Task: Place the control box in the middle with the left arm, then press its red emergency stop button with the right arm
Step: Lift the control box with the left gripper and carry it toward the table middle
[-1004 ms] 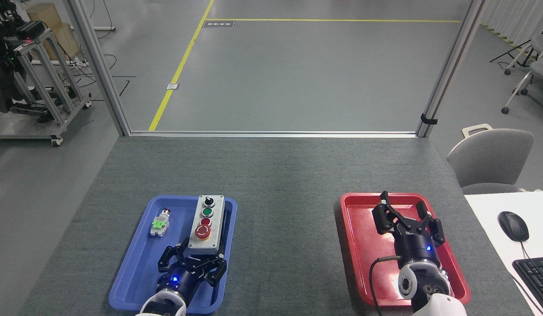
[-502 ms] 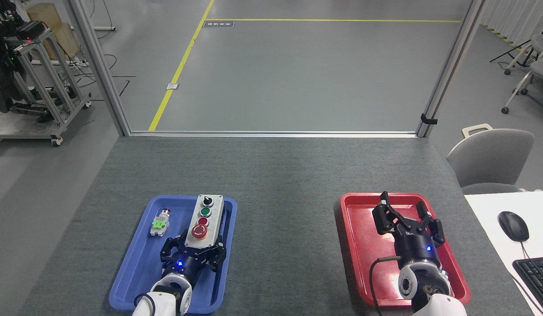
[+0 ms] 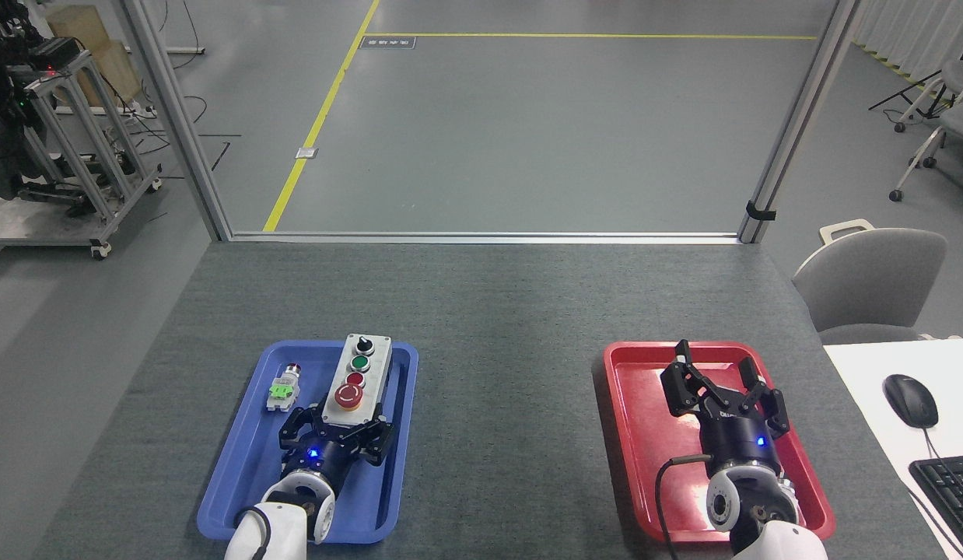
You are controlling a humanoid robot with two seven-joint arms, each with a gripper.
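The control box (image 3: 358, 379), light grey on top with a black base, lies lengthwise in the blue tray (image 3: 240, 474). Its row runs from the black knob at the far end to the red emergency stop button (image 3: 348, 395) nearest me. My left gripper (image 3: 337, 430) is at the box's near end, its black fingers closing on that end. My right gripper (image 3: 723, 381) hovers over the red tray (image 3: 629, 467) with its fingers apart and nothing between them.
A small silver-and-green switch part (image 3: 281, 388) lies in the blue tray left of the box. Between the two trays is grey table surface (image 3: 505, 404). A white desk with a mouse (image 3: 910, 400) and keyboard stands at the right, with a chair (image 3: 870, 280) behind it.
My left gripper has moved forward until its fingers flank the box's near end. The box and the blue tray have shifted slightly away from me. The right arm has not moved.
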